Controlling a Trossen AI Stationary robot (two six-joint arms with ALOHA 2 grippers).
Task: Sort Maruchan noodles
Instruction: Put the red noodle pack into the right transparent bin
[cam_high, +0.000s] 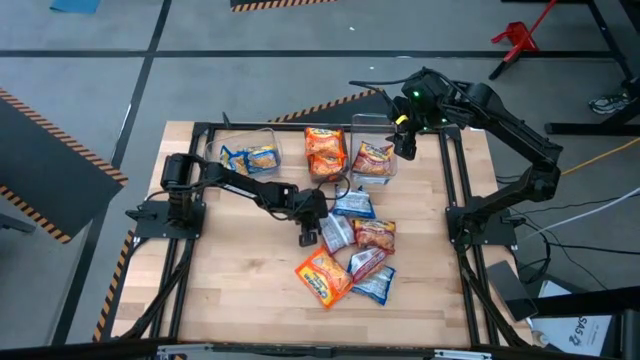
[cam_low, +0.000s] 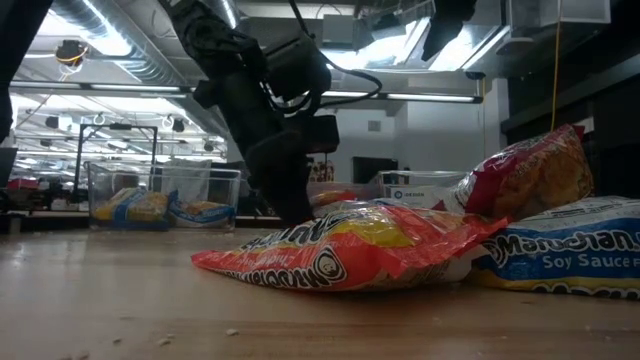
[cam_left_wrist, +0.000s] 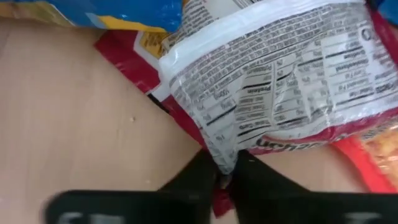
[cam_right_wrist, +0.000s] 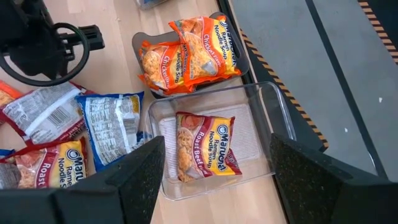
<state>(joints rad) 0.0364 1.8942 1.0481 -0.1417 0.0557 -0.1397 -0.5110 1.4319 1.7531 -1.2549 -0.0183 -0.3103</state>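
Several Maruchan noodle packets lie in a pile at the table's middle: a red-and-silver one (cam_high: 335, 232) with its printed back up, blue ones (cam_high: 352, 204), red ones (cam_high: 376, 233) and an orange one (cam_high: 322, 277). My left gripper (cam_high: 310, 233) sits at the pile's left edge, shut on the red-and-silver packet (cam_left_wrist: 280, 81). My right gripper (cam_high: 405, 142) hangs open high above the far right bin (cam_right_wrist: 261, 118), which holds one red packet (cam_right_wrist: 205, 146). It touches nothing. My left gripper pinches the red-and-silver packet's near corner (cam_left_wrist: 225, 160) between its two fingers (cam_left_wrist: 198, 177). The fingers slant down at it from the table's left side. The packet lies flat with its back up, resting on the table and the pile.
Two clear bins with a black one between them stand along the far edge: the left one (cam_high: 250, 158) with blue-and-yellow packets, the middle one (cam_high: 325, 150) with orange packets, the right one (cam_high: 373, 160) with a red packet. Bare wood (cam_high: 240, 280) lies to the near left. A black frame (cam_high: 455, 180) rims the table.
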